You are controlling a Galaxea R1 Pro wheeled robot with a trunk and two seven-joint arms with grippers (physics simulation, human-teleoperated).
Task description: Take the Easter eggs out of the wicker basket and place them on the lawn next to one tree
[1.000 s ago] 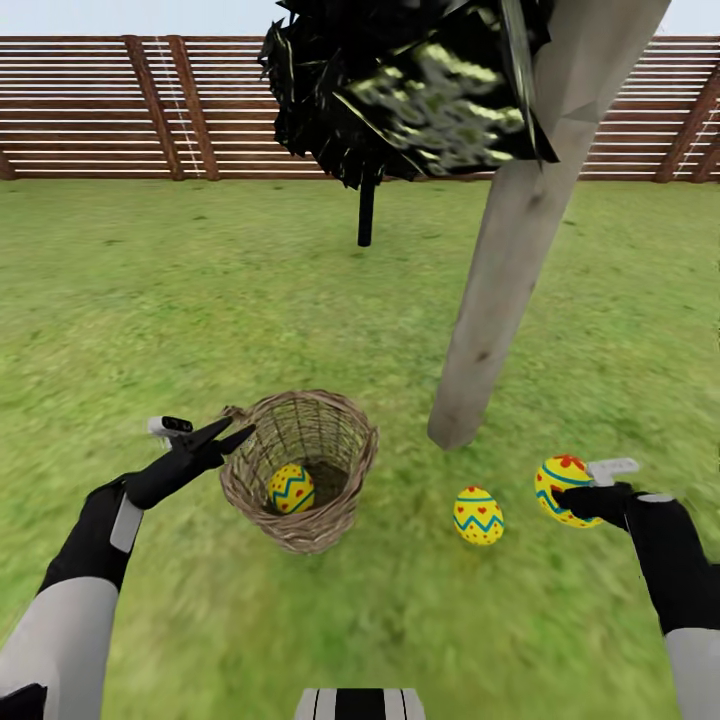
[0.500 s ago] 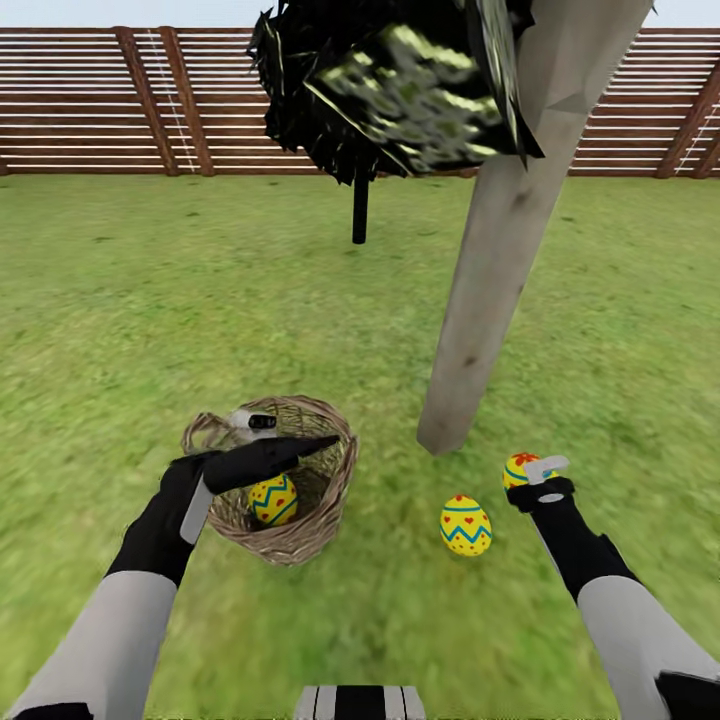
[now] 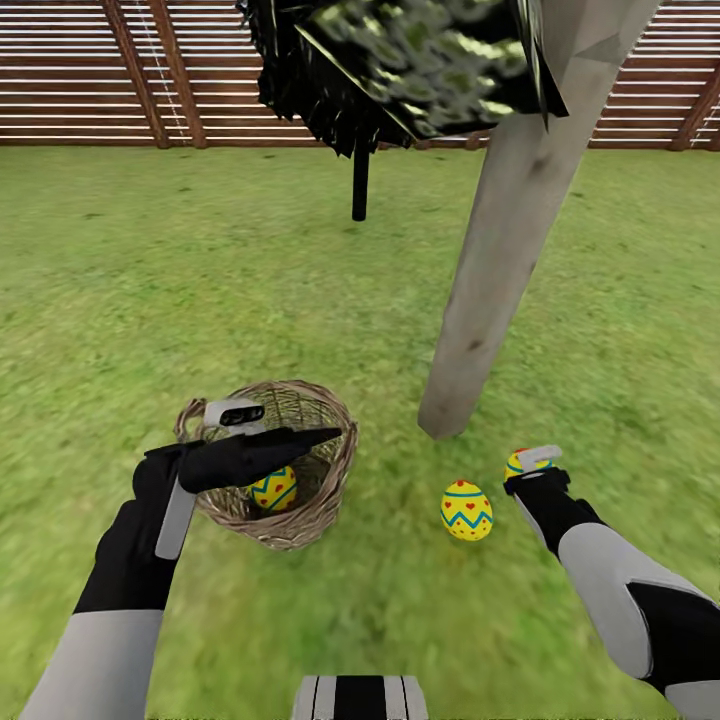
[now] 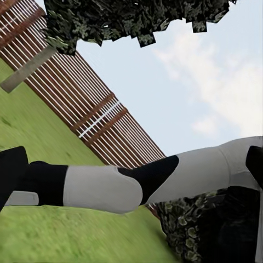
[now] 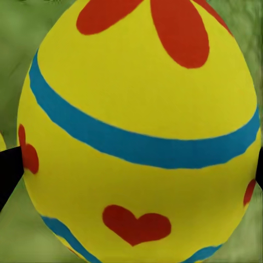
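1. One egg is seen low inside the wicker basket, under the left gripper, whose fingers look closed together.
2. The basket could be bumped and tipped.
3. Another egg lies on the lawn near the tree.
4. The flower egg is clamped by the right gripper and could roll away if dropped.
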